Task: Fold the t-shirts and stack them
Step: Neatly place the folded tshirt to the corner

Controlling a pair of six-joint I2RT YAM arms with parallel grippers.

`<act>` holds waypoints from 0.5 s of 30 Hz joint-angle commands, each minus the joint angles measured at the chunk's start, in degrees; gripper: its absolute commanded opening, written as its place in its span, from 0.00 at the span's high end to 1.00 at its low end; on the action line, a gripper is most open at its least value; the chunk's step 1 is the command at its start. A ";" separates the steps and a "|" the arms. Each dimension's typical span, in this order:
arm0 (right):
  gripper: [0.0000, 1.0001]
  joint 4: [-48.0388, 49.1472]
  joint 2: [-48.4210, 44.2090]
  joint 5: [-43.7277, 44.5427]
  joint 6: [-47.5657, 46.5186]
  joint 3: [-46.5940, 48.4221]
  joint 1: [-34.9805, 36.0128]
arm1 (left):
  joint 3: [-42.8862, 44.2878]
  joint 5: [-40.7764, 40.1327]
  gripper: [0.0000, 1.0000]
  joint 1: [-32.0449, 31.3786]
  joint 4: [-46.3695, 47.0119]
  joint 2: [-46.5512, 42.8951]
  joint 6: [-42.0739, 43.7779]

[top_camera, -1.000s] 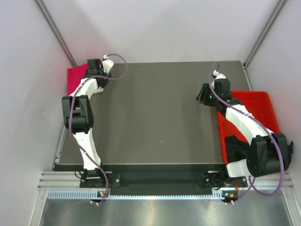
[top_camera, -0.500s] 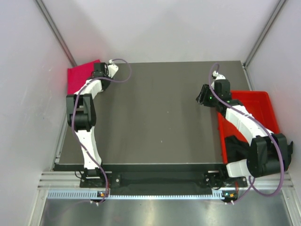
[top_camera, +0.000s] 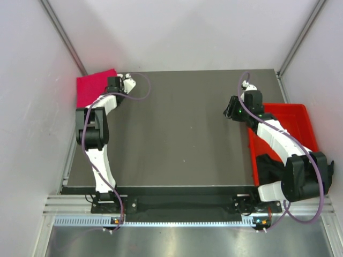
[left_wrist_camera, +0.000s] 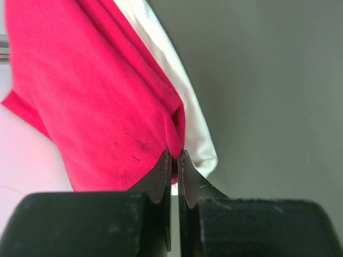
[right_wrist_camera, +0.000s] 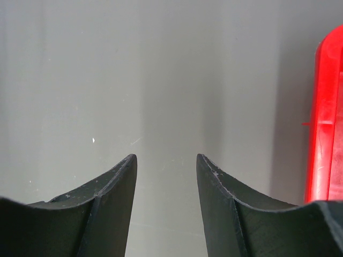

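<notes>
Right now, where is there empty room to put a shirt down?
The middle of the table is bare, between the left pincer and right pincer. Crowded: the far left corner, with the pink shirt over a white shirt, and the right edge by the bin.

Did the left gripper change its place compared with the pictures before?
Yes. The left gripper moved down onto the pink shirt, and shut on its edge.

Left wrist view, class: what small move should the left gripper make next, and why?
Probably lift slightly and draw the pink shirt toward the middle of the table. The left gripper is shut on its edge, and it lies creased over a white shirt at the far left corner.
</notes>
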 commanded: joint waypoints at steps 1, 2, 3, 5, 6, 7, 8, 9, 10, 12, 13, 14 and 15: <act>0.51 1.20 -2.60 0.08 -0.87 -0.16 -0.99 | -3.59 2.75 1.00 0.37 1.80 -6.80 2.63; 0.51 1.11 -2.69 0.08 -0.87 -0.25 -1.08 | -4.30 3.10 1.00 0.63 1.45 -7.51 3.51; 0.51 1.20 -2.78 0.17 -1.04 -0.34 -1.08 | -5.01 3.63 1.00 0.81 1.45 -9.17 3.95; 0.51 1.20 -3.04 0.17 -1.05 -0.60 -1.25 | -6.68 5.21 1.00 1.33 0.92 -10.85 4.74; 0.51 1.11 -3.04 0.08 -1.04 -0.60 -1.17 | -7.12 5.39 1.00 1.60 0.83 -12.25 5.01; 0.51 1.11 -3.13 -0.01 -1.04 -0.69 -1.34 | -7.91 5.56 1.00 1.77 0.83 -12.96 5.36; 0.51 1.11 -3.13 -0.01 -1.13 -0.69 -1.34 | -8.35 5.56 1.00 2.04 0.92 -13.49 6.06; 0.51 1.11 -3.13 -0.10 -1.13 -0.69 -1.43 | -8.61 5.65 1.00 2.21 0.83 -14.27 6.15; 0.51 1.29 -3.04 -0.18 -1.05 -0.69 -1.43 | -8.62 6.00 1.00 2.74 0.75 -14.46 6.15; 0.51 1.11 -2.87 -0.36 -1.04 -0.60 -1.43 | -8.79 5.92 1.00 3.00 -0.04 -15.07 6.68; 0.51 1.20 -2.87 -0.45 -1.04 -0.52 -1.43 | -9.31 5.74 1.00 3.00 -0.22 -15.25 7.81; 0.51 1.20 -2.96 -0.45 -1.04 -0.52 -1.52 | -9.67 6.09 1.00 3.09 -0.48 -15.77 8.34; 0.51 1.20 -3.04 -0.45 -1.13 -0.52 -1.52 | -10.63 6.70 1.00 3.09 -1.44 -16.04 8.78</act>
